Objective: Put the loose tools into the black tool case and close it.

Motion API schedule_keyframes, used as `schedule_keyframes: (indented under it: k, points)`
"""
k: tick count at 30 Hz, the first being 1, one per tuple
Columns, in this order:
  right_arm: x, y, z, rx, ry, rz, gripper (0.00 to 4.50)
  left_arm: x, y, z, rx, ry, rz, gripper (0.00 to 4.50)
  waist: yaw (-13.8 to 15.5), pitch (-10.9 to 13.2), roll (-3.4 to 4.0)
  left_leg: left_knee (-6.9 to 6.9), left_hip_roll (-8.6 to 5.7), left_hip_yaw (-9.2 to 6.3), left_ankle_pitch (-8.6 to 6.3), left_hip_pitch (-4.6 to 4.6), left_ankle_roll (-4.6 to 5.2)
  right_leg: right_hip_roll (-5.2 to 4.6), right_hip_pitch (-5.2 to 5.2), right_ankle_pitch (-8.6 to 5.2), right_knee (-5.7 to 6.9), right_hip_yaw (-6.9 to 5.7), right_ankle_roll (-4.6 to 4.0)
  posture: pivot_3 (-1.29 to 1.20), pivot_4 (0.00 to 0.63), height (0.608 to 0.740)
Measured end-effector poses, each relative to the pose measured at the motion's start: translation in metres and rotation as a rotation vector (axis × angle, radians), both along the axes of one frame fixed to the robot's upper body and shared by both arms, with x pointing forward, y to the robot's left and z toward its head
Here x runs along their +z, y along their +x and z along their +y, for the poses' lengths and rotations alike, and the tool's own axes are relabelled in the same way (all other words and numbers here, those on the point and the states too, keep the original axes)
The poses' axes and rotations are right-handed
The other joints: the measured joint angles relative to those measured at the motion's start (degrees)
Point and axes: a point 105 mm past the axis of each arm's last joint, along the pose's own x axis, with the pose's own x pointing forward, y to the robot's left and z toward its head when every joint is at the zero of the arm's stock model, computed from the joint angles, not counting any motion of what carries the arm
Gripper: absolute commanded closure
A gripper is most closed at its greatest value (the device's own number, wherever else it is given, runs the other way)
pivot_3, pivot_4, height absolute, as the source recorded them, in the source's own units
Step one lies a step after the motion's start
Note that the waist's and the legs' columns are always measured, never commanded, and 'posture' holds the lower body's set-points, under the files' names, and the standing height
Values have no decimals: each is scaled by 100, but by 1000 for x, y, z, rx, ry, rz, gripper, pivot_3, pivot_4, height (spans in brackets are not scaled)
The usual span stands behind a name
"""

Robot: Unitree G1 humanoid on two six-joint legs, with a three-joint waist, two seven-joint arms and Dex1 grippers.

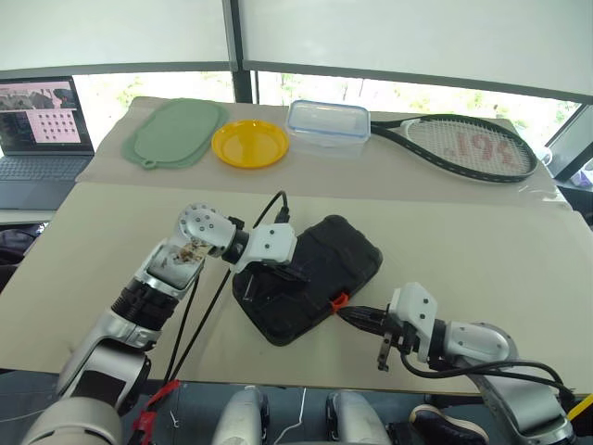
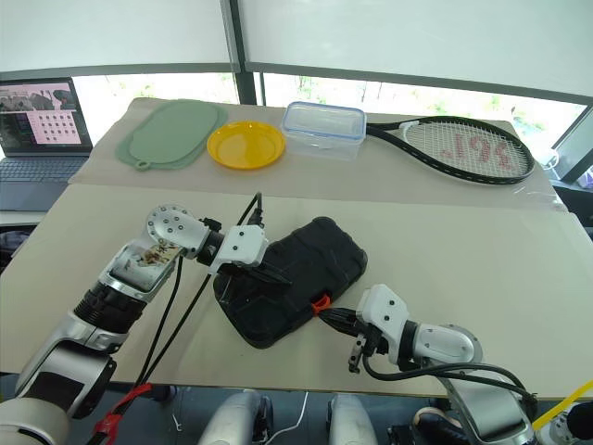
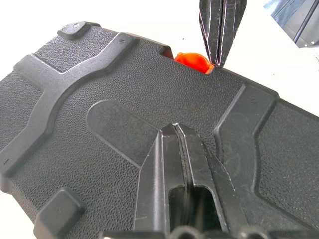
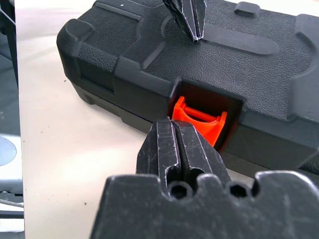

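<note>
**Beige table, closed case near edge**

Beige table (image 1: 482, 250) under bright windows. Black tool case (image 1: 310, 278) lid down, contents hidden. Left gripper (image 1: 295, 272) pressed together, tips on lid. Right gripper (image 1: 347, 313) pressed together at orange latch (image 1: 339, 300). Far side: tennis racket (image 1: 463, 146) with red marking, unreadable; clear box (image 1: 327, 121); yellow plate (image 1: 249, 143); green mat (image 1: 174, 132). Laptop (image 1: 37, 139) cut off far left.

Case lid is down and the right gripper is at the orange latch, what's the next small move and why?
Probably nudge the shut right gripper forward to press the orange latch home. The latch looks unfastened, the fingertips sit just in front of it, and the shut left gripper rests on the case lid.
</note>
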Motion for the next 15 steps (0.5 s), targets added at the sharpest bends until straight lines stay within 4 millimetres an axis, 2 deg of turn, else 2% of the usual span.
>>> schedule_keyframes:
  k: [4,5,7,9,10,11,15]
  points:
    - [0,-4,-9,19,-70,7,4500,0,3,1,11,-8,-5,4487,5,0,0,1,0,0,0,0,0,-1,1,0,0,0,0,0,150,738]
    - [2,-4,-13,23,-81,13,4500,0,4,3,18,-11,-3,4241,5,0,0,2,0,-1,0,0,0,0,1,0,0,0,0,0,150,738]
    - [7,-5,-27,25,-126,33,3921,3,9,13,64,-10,10,3789,-3,-1,-1,2,2,-1,0,2,0,0,2,1,1,0,0,0,150,738]
    - [16,-4,-41,30,-149,50,3422,6,13,34,146,-13,51,3176,-49,-2,3,-4,7,1,0,6,0,4,-2,1,1,5,-4,0,150,738]
    - [22,-4,-51,26,-164,63,2937,8,13,50,203,-21,85,2778,-73,-2,4,-16,8,3,0,18,0,4,3,-1,3,6,-8,0,150,738]
    - [26,-3,-56,24,-165,68,2702,10,14,58,232,-23,101,2539,-75,-2,3,-18,10,2,0,20,0,6,5,-2,1,4,-10,0,150,738]
    - [51,-4,-82,44,-158,133,1412,13,0,111,437,-60,269,1369,-109,2,5,-33,18,7,0,21,-1,1,-3,-4,-1,7,-10,0,150,738]
